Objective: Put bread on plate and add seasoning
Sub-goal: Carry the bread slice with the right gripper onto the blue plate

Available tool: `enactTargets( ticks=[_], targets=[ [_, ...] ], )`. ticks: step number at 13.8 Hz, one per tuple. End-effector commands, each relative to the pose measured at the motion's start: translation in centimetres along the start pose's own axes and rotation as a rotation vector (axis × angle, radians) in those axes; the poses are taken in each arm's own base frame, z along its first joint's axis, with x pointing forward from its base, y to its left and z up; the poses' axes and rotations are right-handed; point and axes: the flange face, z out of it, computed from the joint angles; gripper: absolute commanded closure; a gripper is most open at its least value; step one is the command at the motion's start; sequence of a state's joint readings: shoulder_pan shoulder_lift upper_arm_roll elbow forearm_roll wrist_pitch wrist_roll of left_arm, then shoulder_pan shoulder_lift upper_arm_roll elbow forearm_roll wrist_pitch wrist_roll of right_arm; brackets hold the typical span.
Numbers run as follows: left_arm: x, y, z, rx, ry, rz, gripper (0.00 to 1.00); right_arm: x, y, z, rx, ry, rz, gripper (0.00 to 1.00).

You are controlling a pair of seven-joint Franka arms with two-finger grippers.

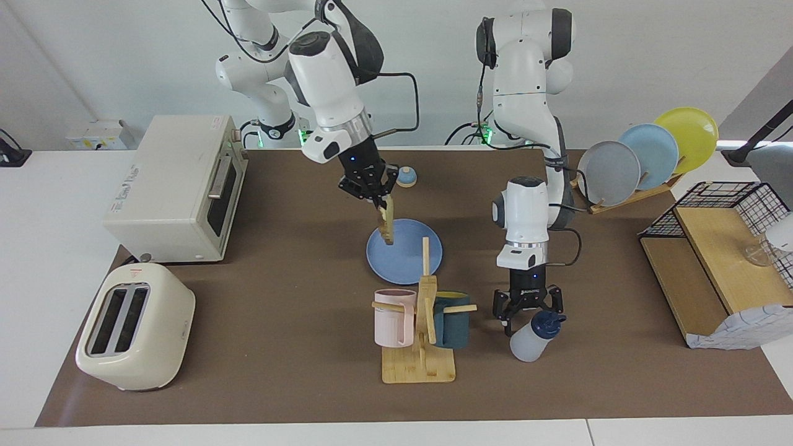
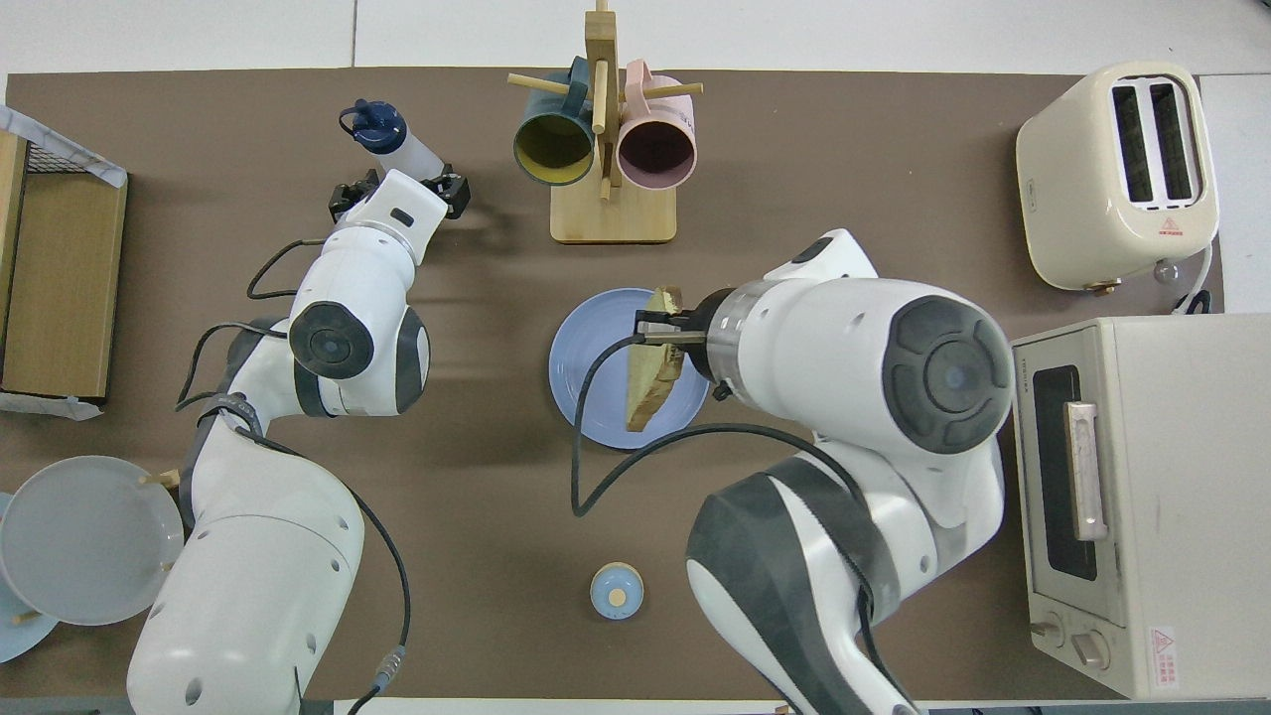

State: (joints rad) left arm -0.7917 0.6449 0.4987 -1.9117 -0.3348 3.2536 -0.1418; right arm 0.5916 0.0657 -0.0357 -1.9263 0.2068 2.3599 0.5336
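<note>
The bread (image 1: 386,226), a tan slice with a darker crust, hangs on edge from my right gripper (image 1: 378,201), which is shut on its top. The slice's lower edge is well above the blue plate (image 1: 415,254), at the rim toward the right arm's end. In the overhead view the bread (image 2: 650,382) covers part of the plate (image 2: 596,367). The seasoning (image 1: 531,337), a whitish bottle with a navy cap, stands on the mat beside the mug tree. My left gripper (image 1: 528,311) hangs low right beside the cap, open, with the bottle between its fingers.
A wooden mug tree (image 1: 421,347) with a pink and a dark teal mug stands just farther from the robots than the plate. A toaster (image 1: 135,325) and a toaster oven (image 1: 176,186) are at the right arm's end. A bell (image 1: 406,177), a plate rack (image 1: 647,155) and a wire basket (image 1: 718,260) are also here.
</note>
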Motion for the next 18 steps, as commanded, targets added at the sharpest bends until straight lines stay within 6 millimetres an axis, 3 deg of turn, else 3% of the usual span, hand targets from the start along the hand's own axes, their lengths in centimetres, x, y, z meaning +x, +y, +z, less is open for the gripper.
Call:
enactTargets(
  ticks=[1, 3, 6, 8, 17, 18],
  targets=[
    [0.6, 0.0, 1.4, 0.016, -0.007, 0.026, 0.00, -1.3, 0.0, 3.4, 0.029, 0.033, 0.004, 1.00],
    [1.5, -0.8, 1.6, 0.022, 0.006, 0.017, 0.00, -2.4, -0.2, 5.8, 0.050, 0.080, -0.016, 1.00],
    [2.1, -1.5, 1.7, 0.029, 0.007, 0.016, 0.00, -4.6, -1.2, 6.9, 0.052, 0.062, -0.036, 1.00],
    [2.0, -1.2, 2.1, 0.030, -0.009, 0.031, 0.00, -5.5, -0.8, 7.6, 0.062, 0.086, -0.052, 1.00],
    [2.4, -0.6, 2.1, 0.022, -0.005, 0.029, 0.00, -5.5, 0.5, 8.0, 0.074, 0.146, -0.145, 1.00],
    [2.4, -0.6, 2.1, 0.022, -0.006, 0.034, 0.05, -5.5, 0.8, 8.2, 0.079, 0.163, -0.144, 1.00]
  ],
)
